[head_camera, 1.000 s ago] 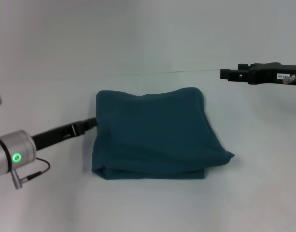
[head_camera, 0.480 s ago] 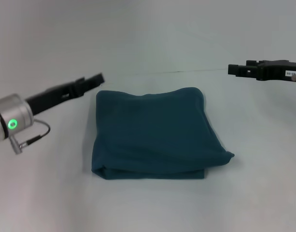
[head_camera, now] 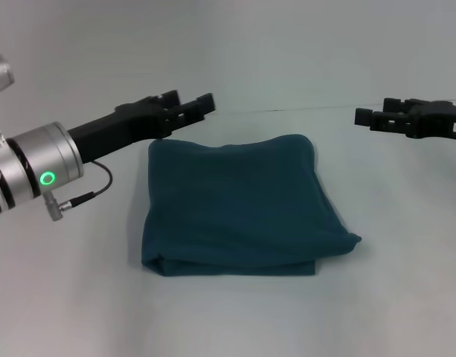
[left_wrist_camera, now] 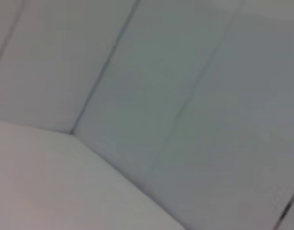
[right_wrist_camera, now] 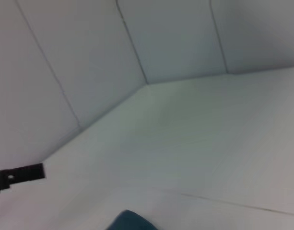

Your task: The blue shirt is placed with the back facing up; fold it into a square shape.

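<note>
The blue shirt (head_camera: 239, 208) lies folded into a rough square on the white table, plain side up, with a small corner sticking out at its near right. My left gripper (head_camera: 189, 104) hovers open and empty above the shirt's far left corner. My right gripper (head_camera: 370, 116) is open and empty, raised to the right of the shirt and well clear of it. In the right wrist view a bit of the shirt (right_wrist_camera: 130, 221) shows at the edge, and a left fingertip (right_wrist_camera: 22, 174) shows farther off. The left wrist view shows only wall panels and a bit of the white table.
The white table (head_camera: 235, 320) extends around the shirt on all sides. A grey panelled wall (head_camera: 272, 44) rises behind the table's far edge. My left arm's silver wrist with a green light (head_camera: 42, 167) reaches in from the left.
My left gripper has left the shirt's left edge, risen and swung toward the far left corner. My right gripper has drawn slightly back to the right. The shirt has not moved.
</note>
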